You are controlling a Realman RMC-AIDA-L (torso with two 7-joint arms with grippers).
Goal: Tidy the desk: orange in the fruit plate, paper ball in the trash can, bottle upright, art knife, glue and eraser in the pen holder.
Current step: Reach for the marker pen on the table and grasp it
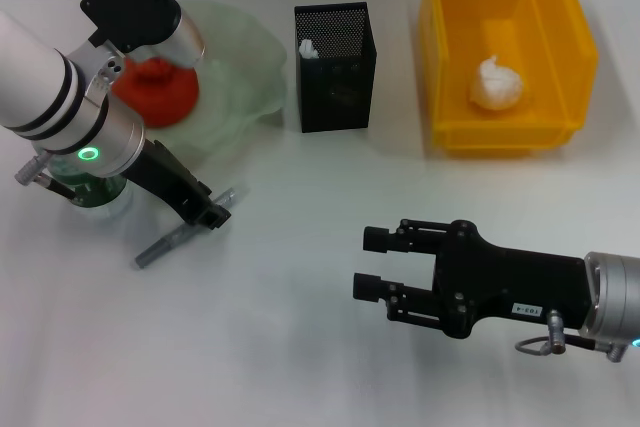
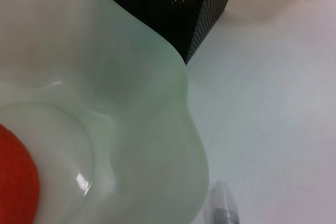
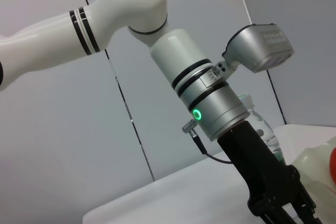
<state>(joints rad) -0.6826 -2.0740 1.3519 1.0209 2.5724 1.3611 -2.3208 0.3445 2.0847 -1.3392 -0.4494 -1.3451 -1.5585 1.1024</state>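
I'm holding my left pincer (image 1: 215,213) low over the white table (image 1: 300,347), touching a slim grey art knife (image 1: 165,242); whether it's gripping, I cannot tell. My right pincer (image 1: 372,263) is hovering open, empty. The red-orange lumpy orange (image 1: 160,92) is sitting in the pale-green ruffled glass fruit plate (image 1: 250,67).

Grey wall panels (image 3: 52,145), thin dark seams (image 3: 134,124) running between them

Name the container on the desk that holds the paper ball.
The yellow trash can, at the desk's far right: the paper ball lies on its floor. The fruit plate holds the orange.
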